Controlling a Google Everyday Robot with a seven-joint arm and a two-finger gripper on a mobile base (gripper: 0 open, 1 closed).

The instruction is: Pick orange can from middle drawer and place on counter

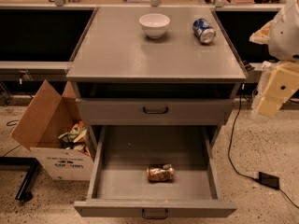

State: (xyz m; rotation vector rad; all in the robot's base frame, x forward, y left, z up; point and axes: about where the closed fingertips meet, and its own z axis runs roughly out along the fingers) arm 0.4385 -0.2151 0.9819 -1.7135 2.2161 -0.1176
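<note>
Camera view, looking down at a grey cabinet from the front. The orange can (pixel 160 172) lies on its side in the open drawer (pixel 131 148). It is close to the drawer's front panel, roughly below the middle of the counter's front edge. The counter (pixel 121 55) holds a white bowl (pixel 154 25) at the middle of its far edge. A blue can (pixel 204 30) lies toward the far right corner. The gripper (pixel 270 101) hangs just outside the counter's front right corner, well apart from the orange can. It holds nothing, and it is open.

The task looks to be at its start, with the reach for the can not yet made. The next move likely calls for swinging left over the drawer, then coming down between its side walls. The cabinet covers the drawer's back, so the front offers more room. The near half of the counter is bare for setting down. A box (pixel 51 134) stands left of the drawer. A black block (pixel 268 180) on a cable lies on the floor at right.
</note>
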